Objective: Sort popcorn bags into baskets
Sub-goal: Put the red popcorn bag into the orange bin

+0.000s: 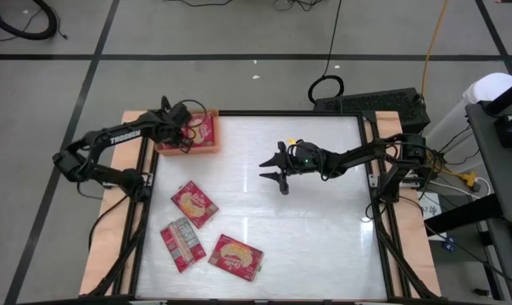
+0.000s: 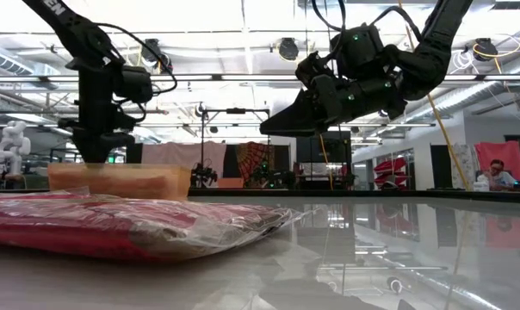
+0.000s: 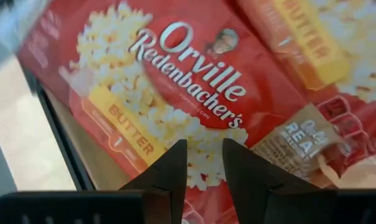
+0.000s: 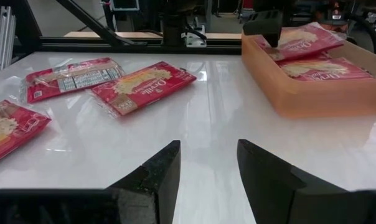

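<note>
One white table [image 1: 324, 237] is seen, framed by dark rails, with light wooden boards [image 1: 103, 254] along its two sides. One orange basket [image 1: 207, 147] is set at a far corner of the table, directly under the left gripper [image 1: 186, 134], and two popcorn bags [image 4: 312, 53] are counted inside it, one raised on top of the other. The left gripper is held low over those bags with its fingers [image 3: 169, 174] slightly apart and one bag clamped between them. Three more popcorn bags [image 1: 194, 204] are spread flat on the table, well apart from the basket and nearer the left arm's side; one [image 1: 182, 244] is turned label-side up. The right gripper [image 1: 281, 174] is raised above the bare middle of the table, its fingers [image 4: 154, 174] partly open and empty, with the three loose bags lying beyond it and nothing in between.
</note>
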### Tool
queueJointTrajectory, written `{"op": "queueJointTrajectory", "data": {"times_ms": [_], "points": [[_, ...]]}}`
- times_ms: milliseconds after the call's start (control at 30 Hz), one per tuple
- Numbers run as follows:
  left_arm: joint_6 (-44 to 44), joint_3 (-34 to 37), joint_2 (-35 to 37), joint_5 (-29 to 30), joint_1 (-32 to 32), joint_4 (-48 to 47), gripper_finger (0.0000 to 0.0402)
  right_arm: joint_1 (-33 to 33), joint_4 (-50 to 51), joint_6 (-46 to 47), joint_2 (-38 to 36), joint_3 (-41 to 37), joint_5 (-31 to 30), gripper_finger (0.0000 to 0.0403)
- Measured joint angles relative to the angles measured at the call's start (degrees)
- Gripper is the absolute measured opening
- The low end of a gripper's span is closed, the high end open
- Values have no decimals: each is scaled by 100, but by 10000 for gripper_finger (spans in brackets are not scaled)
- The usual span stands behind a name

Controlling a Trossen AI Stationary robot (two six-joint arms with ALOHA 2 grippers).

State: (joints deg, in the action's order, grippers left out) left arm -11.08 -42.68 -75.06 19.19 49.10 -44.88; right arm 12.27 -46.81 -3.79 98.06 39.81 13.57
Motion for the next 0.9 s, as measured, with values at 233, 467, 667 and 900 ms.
{"op": "queueJointTrajectory", "data": {"times_ms": [233, 467, 667, 900], "points": [[197, 0, 4, 363, -116, 112, 106, -2, -4, 7, 0, 0, 1, 151], [-84, 0, 13, 474, -122, -26, 106, 0, -1, 7, 0, 0, -1, 151], [-103, 0, 13, -102, -546, 1152, 106, 0, -4, 8, 0, 0, -168, 151], [-154, 1, -68, -114, -984, 2102, 106, 2, -6, 9, 0, 0, -326, 151]]}}
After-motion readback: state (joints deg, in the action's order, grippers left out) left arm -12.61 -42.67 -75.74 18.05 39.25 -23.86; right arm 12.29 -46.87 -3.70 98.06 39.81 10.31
